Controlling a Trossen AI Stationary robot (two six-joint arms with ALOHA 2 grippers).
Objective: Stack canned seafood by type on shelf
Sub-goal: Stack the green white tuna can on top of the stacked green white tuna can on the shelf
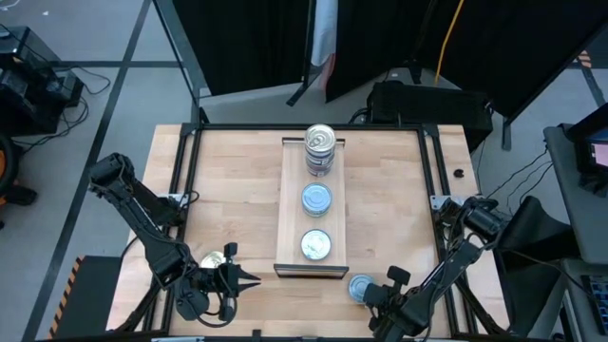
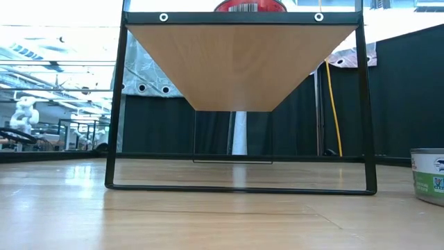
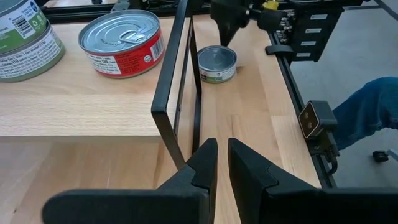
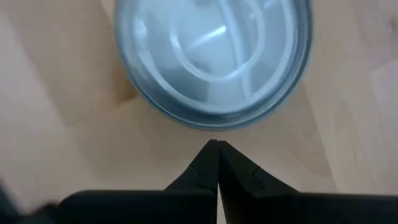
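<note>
Plank tabletop (image 1: 228,180), shelf (image 1: 290,209) at centre: your right gripper (image 4: 217,144), fingers pressed together and empty, hovers over a loose tin (image 4: 211,56); open wide before descending.

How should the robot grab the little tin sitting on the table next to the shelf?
Probably from above. The tin stands upright and flat, so fingers should open and close across its round side wall. The right gripper is just beside it, shut. The shelf is apart, leaving room.

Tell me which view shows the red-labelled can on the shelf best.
Left wrist view: the red-labelled can shows its lid, pull tab and label. The high view shows only its top; the low view only a red sliver; the right wrist view nothing.
</note>
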